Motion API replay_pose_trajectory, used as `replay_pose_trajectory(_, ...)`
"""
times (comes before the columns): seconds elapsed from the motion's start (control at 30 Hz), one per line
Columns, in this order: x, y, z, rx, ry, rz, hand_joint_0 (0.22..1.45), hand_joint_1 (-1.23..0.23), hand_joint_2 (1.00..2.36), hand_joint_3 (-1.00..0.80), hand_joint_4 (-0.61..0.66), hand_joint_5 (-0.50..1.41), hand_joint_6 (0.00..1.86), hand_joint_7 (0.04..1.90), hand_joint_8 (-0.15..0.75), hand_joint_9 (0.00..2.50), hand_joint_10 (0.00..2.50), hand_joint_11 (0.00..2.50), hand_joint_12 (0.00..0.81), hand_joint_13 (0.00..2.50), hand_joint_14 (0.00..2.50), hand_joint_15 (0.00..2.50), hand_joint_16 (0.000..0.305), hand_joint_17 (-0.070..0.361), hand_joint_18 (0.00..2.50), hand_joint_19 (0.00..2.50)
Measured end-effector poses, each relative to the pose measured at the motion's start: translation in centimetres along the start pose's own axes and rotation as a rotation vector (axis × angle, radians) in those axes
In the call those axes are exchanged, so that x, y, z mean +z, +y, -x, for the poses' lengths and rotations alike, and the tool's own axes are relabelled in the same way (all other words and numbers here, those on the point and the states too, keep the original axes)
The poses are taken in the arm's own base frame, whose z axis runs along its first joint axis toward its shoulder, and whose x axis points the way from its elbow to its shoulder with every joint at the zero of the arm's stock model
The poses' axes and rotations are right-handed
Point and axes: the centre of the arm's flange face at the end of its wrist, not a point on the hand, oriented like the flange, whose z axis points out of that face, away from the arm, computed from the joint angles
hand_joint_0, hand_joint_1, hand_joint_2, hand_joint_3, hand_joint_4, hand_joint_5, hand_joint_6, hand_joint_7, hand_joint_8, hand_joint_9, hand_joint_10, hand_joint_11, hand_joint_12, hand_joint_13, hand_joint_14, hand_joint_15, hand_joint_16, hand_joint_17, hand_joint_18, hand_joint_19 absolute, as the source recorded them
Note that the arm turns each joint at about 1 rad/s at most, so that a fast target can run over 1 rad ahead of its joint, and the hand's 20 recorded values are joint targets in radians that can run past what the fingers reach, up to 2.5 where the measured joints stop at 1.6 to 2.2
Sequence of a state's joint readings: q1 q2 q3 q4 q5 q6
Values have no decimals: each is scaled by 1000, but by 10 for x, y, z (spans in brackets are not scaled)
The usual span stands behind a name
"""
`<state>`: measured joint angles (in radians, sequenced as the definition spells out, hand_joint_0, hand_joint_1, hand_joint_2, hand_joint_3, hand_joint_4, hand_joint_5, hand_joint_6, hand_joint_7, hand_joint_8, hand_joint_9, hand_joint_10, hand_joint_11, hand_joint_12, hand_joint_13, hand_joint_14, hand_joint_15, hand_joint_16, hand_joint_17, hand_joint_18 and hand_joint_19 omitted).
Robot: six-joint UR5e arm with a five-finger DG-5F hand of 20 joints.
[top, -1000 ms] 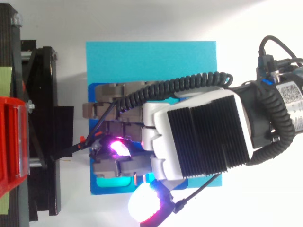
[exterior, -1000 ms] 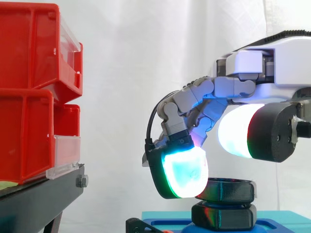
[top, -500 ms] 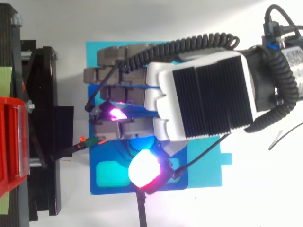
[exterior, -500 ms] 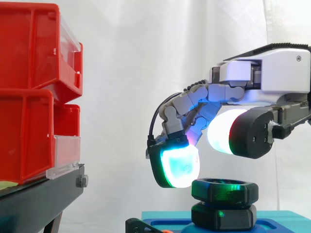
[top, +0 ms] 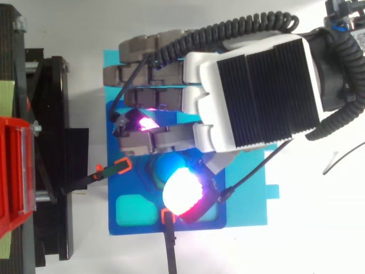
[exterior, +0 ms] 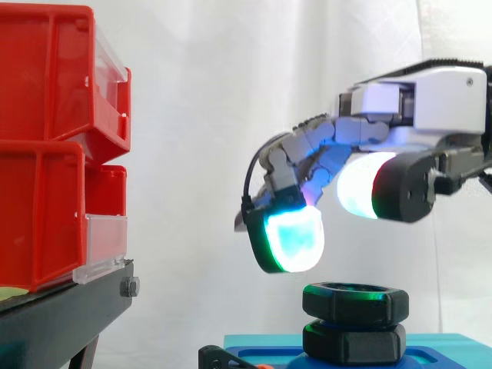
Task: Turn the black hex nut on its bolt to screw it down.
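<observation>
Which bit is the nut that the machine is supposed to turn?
Right of the red bins, low in the side view, lies a blue plate. Two black six-sided pieces stand stacked on it, below the glowing fingertips of the hand. The nut is the upper one, sitting on the lower piece, with a gap of air between it and the fingertips.

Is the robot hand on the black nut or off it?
Off. The hand hovers above the black nut, with a gap between them.

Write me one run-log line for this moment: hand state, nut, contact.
hand: fingers curled, holding nothing, above nut | black hex nut: over blue base, untouched | contact: none
</observation>
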<state>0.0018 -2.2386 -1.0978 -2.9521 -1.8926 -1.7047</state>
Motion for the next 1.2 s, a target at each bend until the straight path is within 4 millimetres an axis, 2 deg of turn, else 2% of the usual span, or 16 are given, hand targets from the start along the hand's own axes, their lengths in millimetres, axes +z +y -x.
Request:
replay_pose_trajectory(0.13,6,6,11,8,-5,9,532,-151,1000,-500,158,-17,503,1194,253,947,2,75,306,685,4,97,42,94,563,382)
replay_pose_trajectory(0.33,17,22,17,18,-16,2,533,-152,1000,-500,160,-33,504,1047,251,950,3,63,307,689,3,94,42,94,566,380)
replay_pose_trajectory(0.43,23,32,19,22,-18,7,533,-155,1000,-500,142,-46,504,910,250,952,0,63,305,693,3,84,42,95,573,375)
replay_pose_trajectory(0.73,30,59,13,33,3,34,533,-172,1000,-500,115,-55,503,764,237,932,0,0,303,691,1,71,42,95,579,374)
replay_pose_trajectory(0.93,30,70,8,39,25,53,533,-179,1000,-500,120,-40,503,843,236,938,0,19,304,689,3,74,42,94,575,375)
replay_pose_trajectory(1.03,29,70,7,40,35,56,534,-181,1000,-500,118,-30,504,935,239,945,0,32,304,688,2,75,42,94,577,375)
replay_pose_trajectory(1.2,25,69,3,35,64,60,534,-183,1000,-500,121,-26,504,976,239,943,0,43,302,687,3,82,41,93,572,378)
